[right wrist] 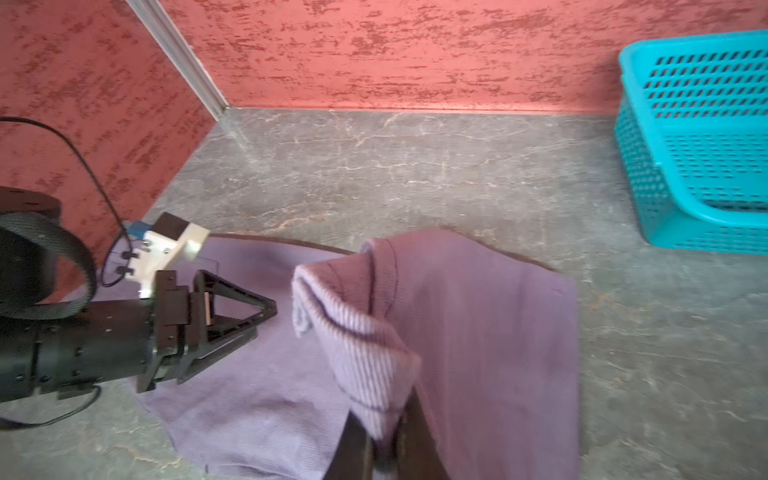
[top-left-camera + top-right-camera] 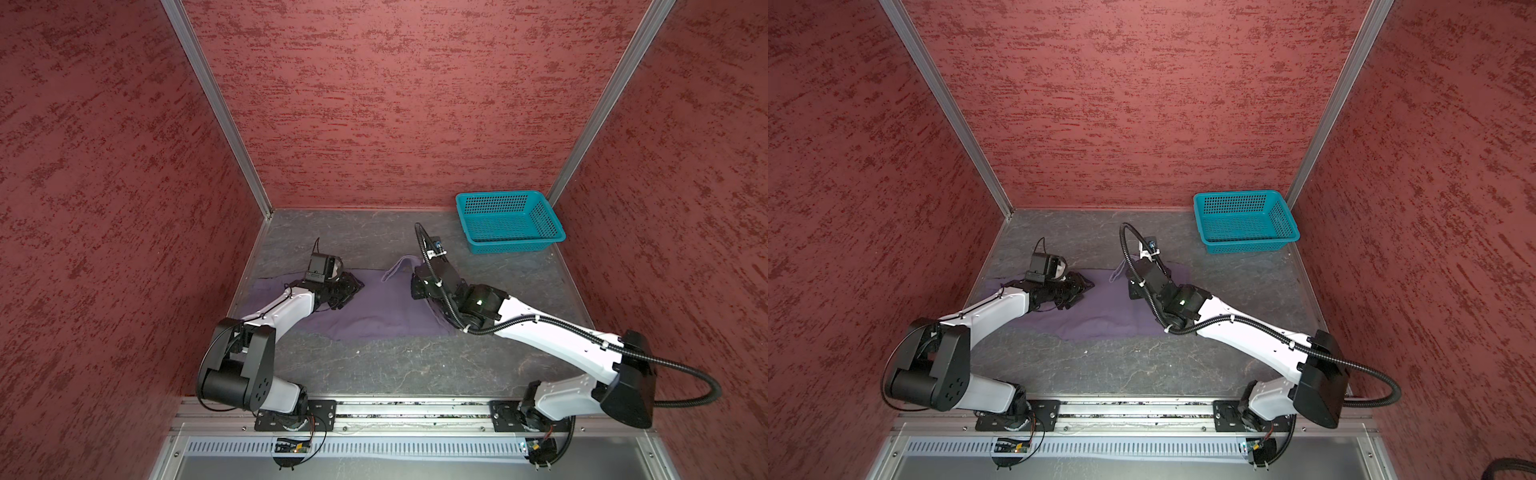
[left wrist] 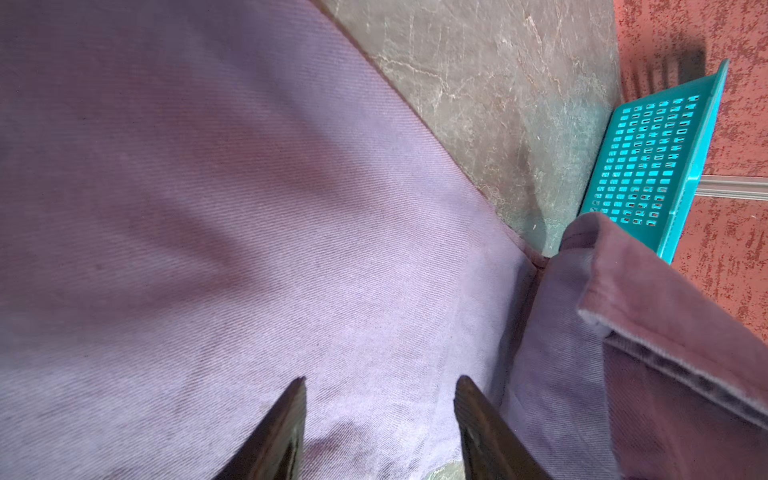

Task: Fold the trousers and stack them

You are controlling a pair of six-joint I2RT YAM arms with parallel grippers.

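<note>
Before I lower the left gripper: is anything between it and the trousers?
Nothing visible. The left gripper, jaws open, hangs right over bare cloth of the trousers. The right gripper is shut on a lifted edge off to one side, and the teal basket sits apart near the far wall.

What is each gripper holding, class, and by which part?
The right gripper pinches the trousers by their ribbed edge. The left gripper is open above them, holding nothing.

Both top views look steeply down from high over the near edge onto the whole tabletop (image 2: 374, 374). The wrist cameras look past the left gripper (image 3: 380, 380) and right gripper (image 1: 382, 424), close over the trousers (image 3: 249, 208); both catch the teal basket (image 1: 698, 137).
</note>
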